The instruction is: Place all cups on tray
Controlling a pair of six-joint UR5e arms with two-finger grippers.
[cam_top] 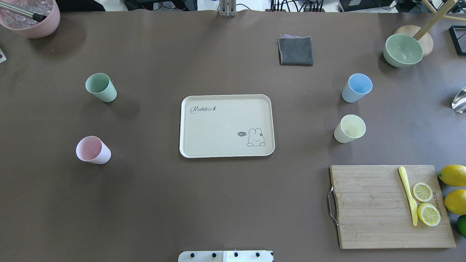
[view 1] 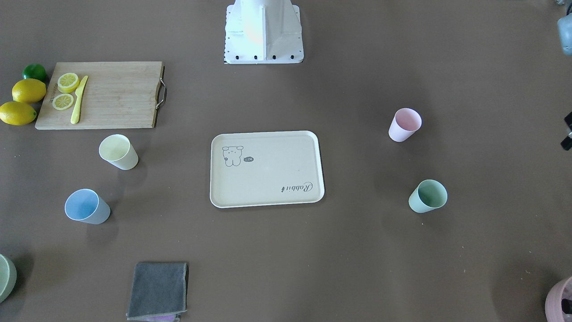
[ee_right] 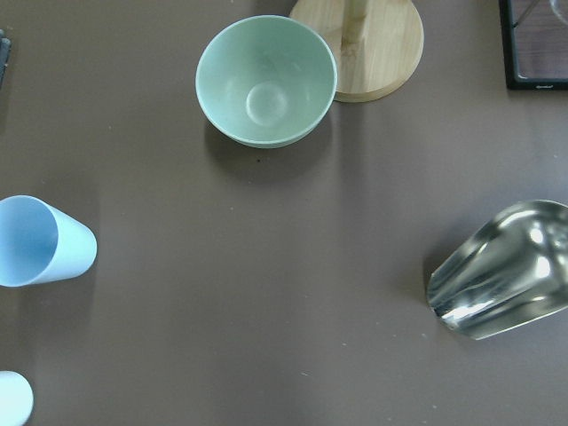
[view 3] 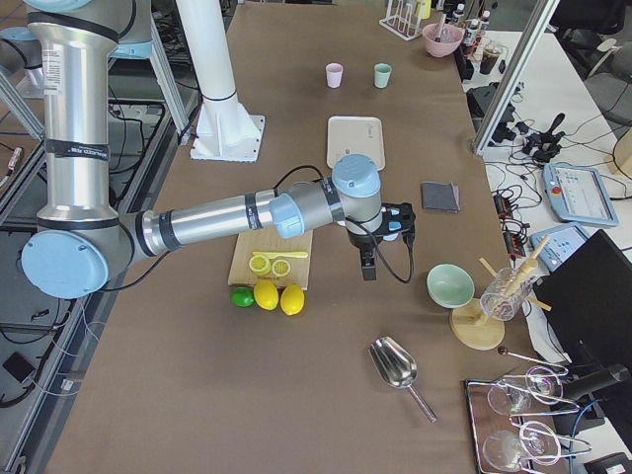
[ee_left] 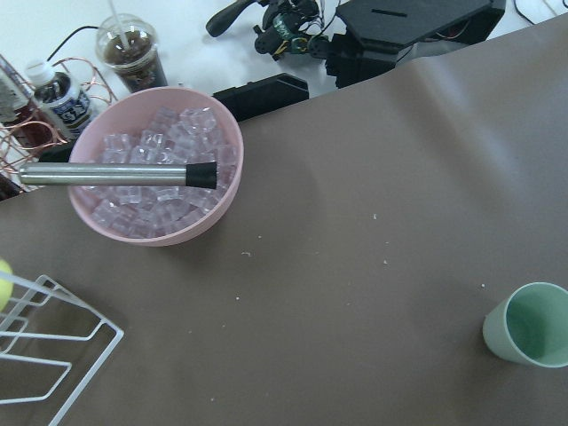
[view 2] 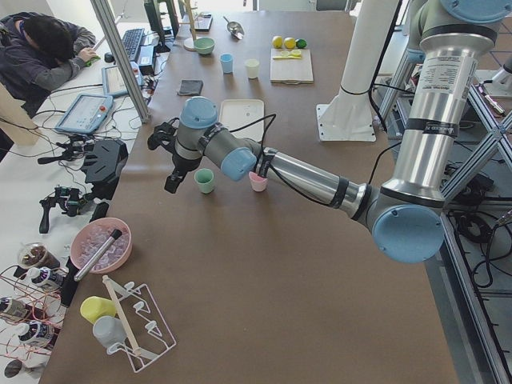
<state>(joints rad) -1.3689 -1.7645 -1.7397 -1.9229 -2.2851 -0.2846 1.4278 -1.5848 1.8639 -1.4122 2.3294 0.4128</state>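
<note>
The cream tray (cam_top: 218,127) lies empty at mid-table, also in the front view (view 1: 268,174). All cups stand on the table off the tray. The mint green cup (cam_top: 101,87) and pink cup (cam_top: 93,150) are on its left. The blue cup (cam_top: 357,87) and yellow cup (cam_top: 350,128) are on its right. My left gripper (view 2: 170,182) hangs just beyond the green cup (view 2: 205,180), toward the table's left end. My right gripper (view 3: 367,267) hovers past the cutting board, toward the right end. The left one is open; I cannot tell if the right one is open or shut.
A wooden cutting board (cam_top: 371,207) with lemon slices and a yellow knife sits near right, with lemons (cam_top: 453,175) beside it. A green bowl (cam_top: 402,50), a grey cloth (cam_top: 295,51), a metal scoop (ee_right: 501,280) and a pink ice bowl (cam_top: 31,16) stand at the far edges.
</note>
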